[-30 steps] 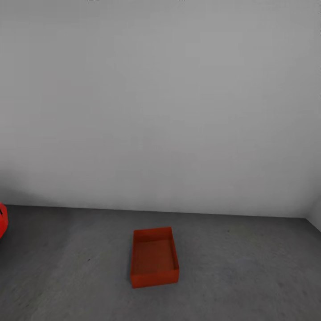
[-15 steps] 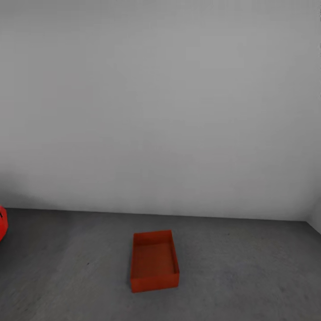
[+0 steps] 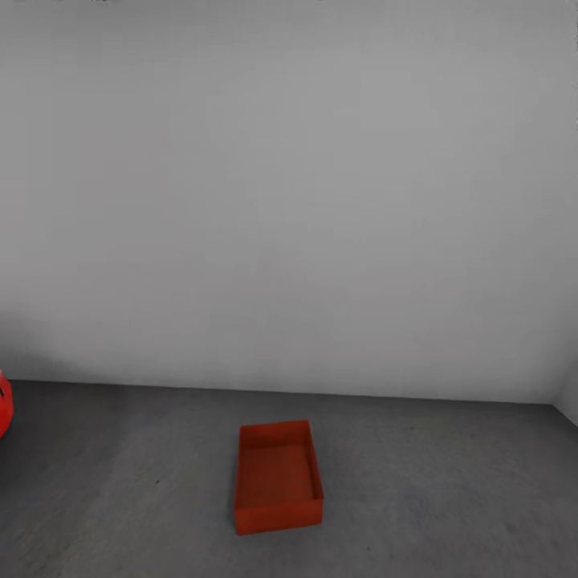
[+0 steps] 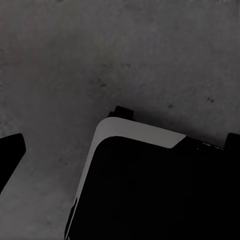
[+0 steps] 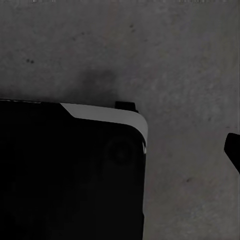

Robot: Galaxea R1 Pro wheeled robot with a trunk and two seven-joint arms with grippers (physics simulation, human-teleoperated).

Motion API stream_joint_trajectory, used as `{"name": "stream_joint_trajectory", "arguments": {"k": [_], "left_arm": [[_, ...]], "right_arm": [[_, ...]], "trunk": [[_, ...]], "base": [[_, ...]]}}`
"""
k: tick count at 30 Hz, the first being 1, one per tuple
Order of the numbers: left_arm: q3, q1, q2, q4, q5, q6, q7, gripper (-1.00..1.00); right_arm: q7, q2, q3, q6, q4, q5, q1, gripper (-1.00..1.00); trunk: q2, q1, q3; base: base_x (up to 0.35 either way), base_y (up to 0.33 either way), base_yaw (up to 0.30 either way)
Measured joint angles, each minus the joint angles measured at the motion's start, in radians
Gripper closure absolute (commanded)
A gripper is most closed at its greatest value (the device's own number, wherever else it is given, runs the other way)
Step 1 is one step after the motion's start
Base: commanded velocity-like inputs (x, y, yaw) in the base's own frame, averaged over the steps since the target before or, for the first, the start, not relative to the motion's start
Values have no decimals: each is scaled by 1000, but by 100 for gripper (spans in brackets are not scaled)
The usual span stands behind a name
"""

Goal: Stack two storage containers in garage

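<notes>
floor (image 3: 449,490): dark grey concrete | on it: one storage container (image 3: 278,477), upright

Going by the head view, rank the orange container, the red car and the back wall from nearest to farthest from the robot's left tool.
1. Storage container: centre, on the floor, plainly nearest.
2. Red car: far-left edge, further back.
3. Back wall: behind everything. Car against wall is close to call, since only a sliver of the car shows.

Head forward; wrists facing floor (image 4: 100,60)
</notes>
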Motion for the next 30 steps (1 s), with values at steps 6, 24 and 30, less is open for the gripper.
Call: {"name": "stream_joint_trajectory", "arguments": {"k": [6, 24, 30], "left_arm": [[0, 0, 1, 2, 3, 0, 2, -100], [-4, 0, -3, 5, 1, 0, 0, -100], [-3, 0, -4, 5, 4, 1, 0, -100]], "right_arm": [[-1, -2, 0, -1, 0, 1, 0, -100], [-4, -31, -2, -4, 0, -13, 0, -100], [-3, -41, 0, -4, -1, -87, 0, -100]], "trunk": [[0, 0, 9], [0, 0, 37], [0, 0, 47]], "base": [[0, 0, 0], [0, 0, 0], [0, 0, 0]]}}
